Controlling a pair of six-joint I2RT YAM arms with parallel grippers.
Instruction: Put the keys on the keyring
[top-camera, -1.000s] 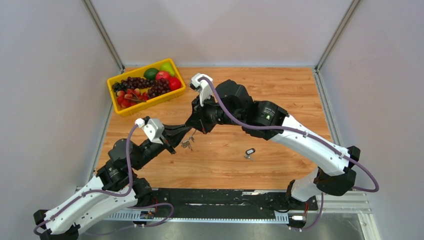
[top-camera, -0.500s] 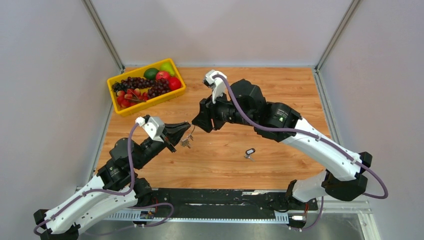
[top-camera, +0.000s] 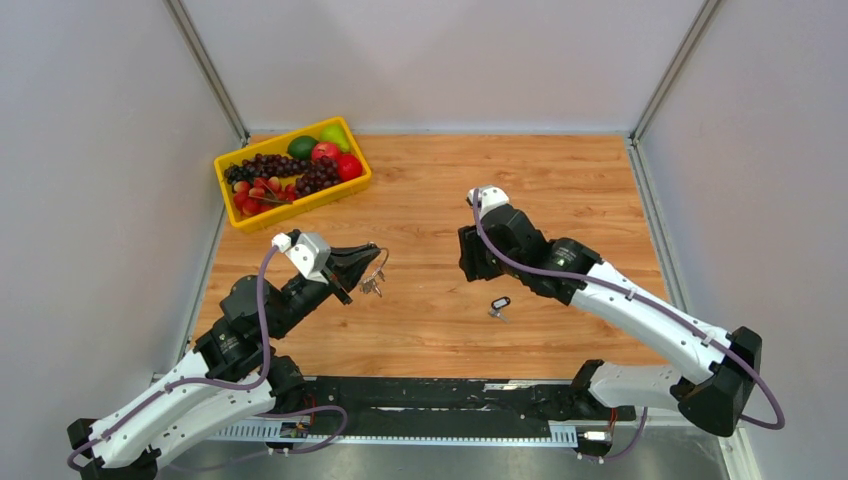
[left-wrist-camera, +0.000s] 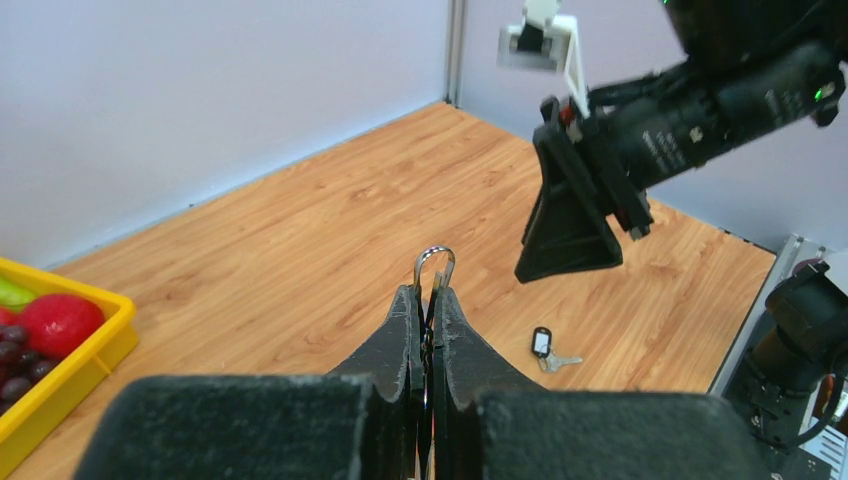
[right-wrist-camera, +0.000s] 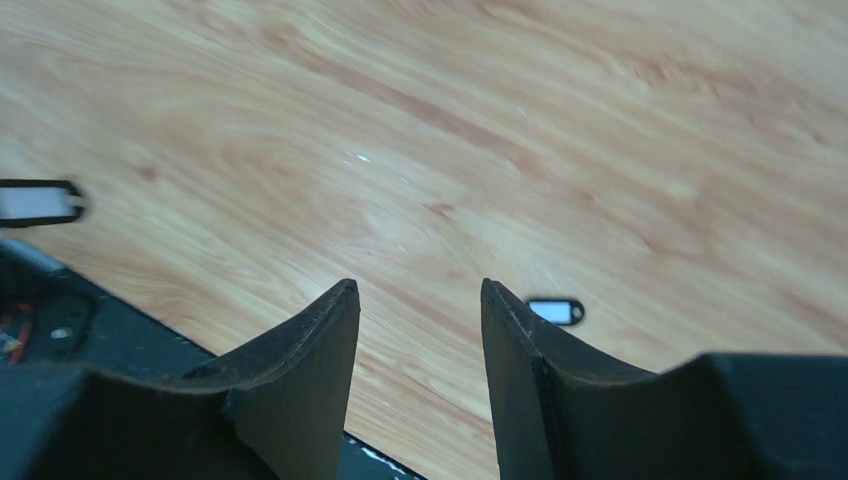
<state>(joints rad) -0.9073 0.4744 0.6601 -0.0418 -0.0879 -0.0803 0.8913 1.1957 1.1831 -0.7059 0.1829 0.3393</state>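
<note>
The right arm has swung away from the left arm and back toward its own side of the counter (top-camera: 580, 170). The right gripper (right-wrist-camera: 418, 292) now hangs well above the bare wood, its fingers apart with nothing between them.

The left gripper (left-wrist-camera: 428, 292) is raised off the counter, with its fingers pressed together on the keyring (left-wrist-camera: 434, 248). The thin wire loop pokes out past the fingertips, and a small bunch of tiny silver keys (top-camera: 372, 288) dangles beneath. The ring seems to be held out like this so its free end can take a key.

The black-headed key (top-camera: 499, 304) lies flat on the counter, well apart from the ring and near the right gripper, on the side toward the arm bases. It is not yet on the ring. The right arm appears to be positioned to collect it.

The counter is light brown wood-grain board. Pale grey walls close it in on three sides, with metal strips at the corners. A yellow tray (top-camera: 228, 197) of grapes, apples and other fruit sits at the far left corner, clear of both arms. A black mounting rail (top-camera: 440, 395) runs along the near edge.
</note>
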